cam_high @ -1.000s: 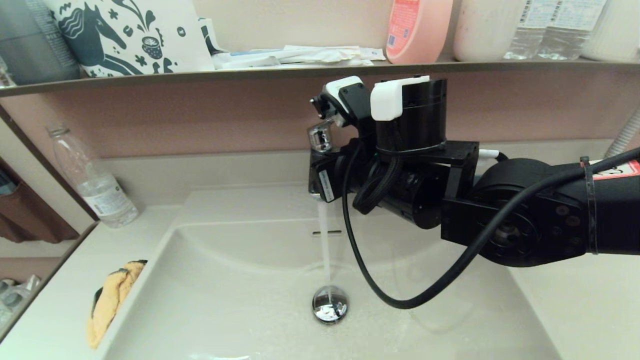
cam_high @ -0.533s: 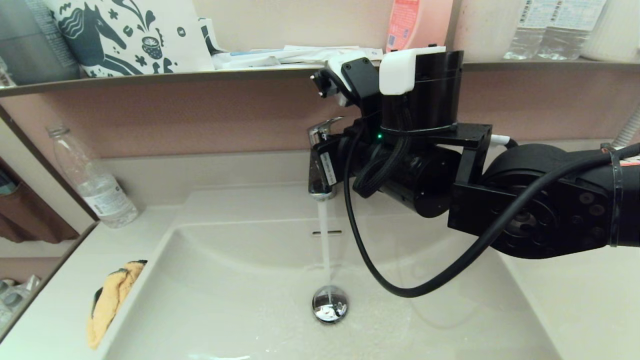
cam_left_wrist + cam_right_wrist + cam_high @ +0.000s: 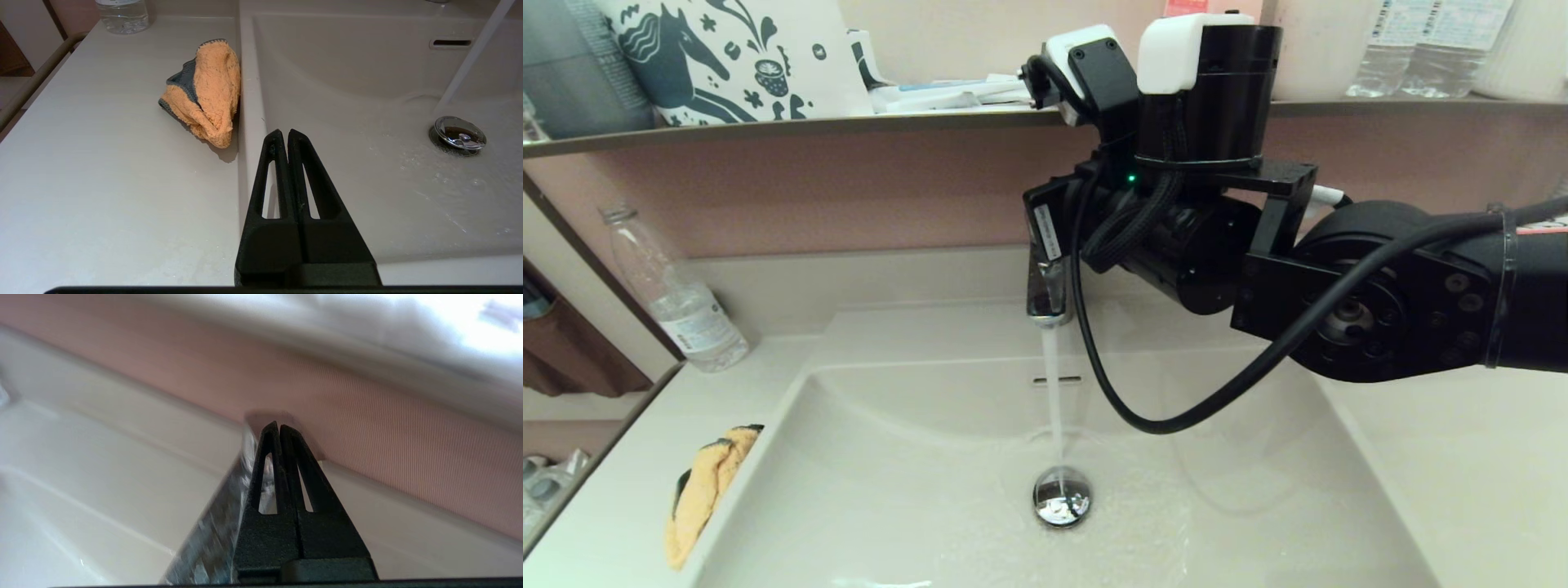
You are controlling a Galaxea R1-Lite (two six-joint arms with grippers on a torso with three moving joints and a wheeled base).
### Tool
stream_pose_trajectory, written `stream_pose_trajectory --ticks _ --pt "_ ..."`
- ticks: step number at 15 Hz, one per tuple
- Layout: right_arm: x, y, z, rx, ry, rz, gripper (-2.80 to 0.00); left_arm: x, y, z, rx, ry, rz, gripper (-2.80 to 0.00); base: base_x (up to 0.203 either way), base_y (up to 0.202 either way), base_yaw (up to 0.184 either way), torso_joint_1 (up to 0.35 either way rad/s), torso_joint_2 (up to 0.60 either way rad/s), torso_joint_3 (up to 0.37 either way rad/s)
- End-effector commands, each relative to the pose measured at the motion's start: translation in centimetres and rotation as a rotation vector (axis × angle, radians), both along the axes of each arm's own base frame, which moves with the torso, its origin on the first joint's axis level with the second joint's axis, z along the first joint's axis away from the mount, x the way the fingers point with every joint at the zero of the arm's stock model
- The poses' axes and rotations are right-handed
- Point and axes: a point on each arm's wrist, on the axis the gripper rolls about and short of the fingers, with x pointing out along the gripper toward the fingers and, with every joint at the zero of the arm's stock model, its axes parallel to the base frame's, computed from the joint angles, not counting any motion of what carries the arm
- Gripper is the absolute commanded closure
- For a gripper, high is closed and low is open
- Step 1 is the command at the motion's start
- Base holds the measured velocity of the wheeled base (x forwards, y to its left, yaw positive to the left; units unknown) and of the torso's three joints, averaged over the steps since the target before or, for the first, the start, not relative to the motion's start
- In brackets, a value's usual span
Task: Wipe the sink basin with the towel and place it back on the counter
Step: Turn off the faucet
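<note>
The orange-yellow towel point(image 3: 698, 492) point(image 3: 204, 90) lies crumpled on the counter point(image 3: 102, 171) at the left rim of the sink basin point(image 3: 907, 490) point(image 3: 351, 77). Water runs from the chrome faucet spout point(image 3: 1048, 298) onto the round drain stopper point(image 3: 1061, 496) point(image 3: 459, 132). My right arm point(image 3: 1258, 269) is raised at the faucet and hides its handle. In the right wrist view my right gripper point(image 3: 278, 425) is shut and empty, beside the blurred chrome faucet point(image 3: 212, 526). My left gripper point(image 3: 284, 132) is shut and empty above the basin's left rim, short of the towel.
A clear water bottle point(image 3: 674, 294) point(image 3: 122, 14) stands at the counter's back left. Above the faucet, a brown shelf point(image 3: 768, 126) carries a printed bag, papers and bottles. The arm's black cable point(image 3: 1143, 408) loops over the basin. The overflow slot point(image 3: 1055, 380) sits in the back wall.
My right arm has risen at the faucet, and the handle that showed before is now hidden behind it. Water keeps running and spreads wider in the basin. The towel has not moved.
</note>
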Motion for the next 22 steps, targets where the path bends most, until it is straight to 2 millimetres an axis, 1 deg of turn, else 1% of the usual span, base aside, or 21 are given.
stream_pose_trajectory --ticks 1,4,7,11,17,22 --pt "0.4 0.5 0.1 0.01 -0.012 -0.002 0.0 0.0 0.0 0.0 -0.001 0.001 0.0 0.0 0.0 0.0 0.0 0.0 0.0 0.0" --pt "1.1 0.9 0.1 0.007 -0.026 -0.01 0.0 0.0 0.0 0.0 -0.001 0.001 0.0 0.0 0.0 0.0 0.0 0.0 0.0 0.0" --pt "1.1 0.8 0.1 0.006 -0.024 -0.03 0.0 0.0 0.0 0.0 -0.001 0.001 0.0 0.0 0.0 0.0 0.0 0.0 0.0 0.0" --pt "1.2 0.7 -0.4 -0.011 -0.007 -0.042 0.0 0.0 0.0 0.0 -0.001 0.001 0.0 0.0 0.0 0.0 0.0 0.0 0.0 0.0" --pt "0.9 -0.3 -2.1 -0.063 0.046 -0.071 0.0 0.0 0.0 0.0 -0.001 0.001 0.0 0.0 0.0 0.0 0.0 0.0 0.0 0.0" --pt "0.1 -0.8 -1.9 -0.067 0.051 -0.075 0.0 0.0 0.0 0.0 -0.001 0.001 0.0 0.0 0.0 0.0 0.0 0.0 0.0 0.0"
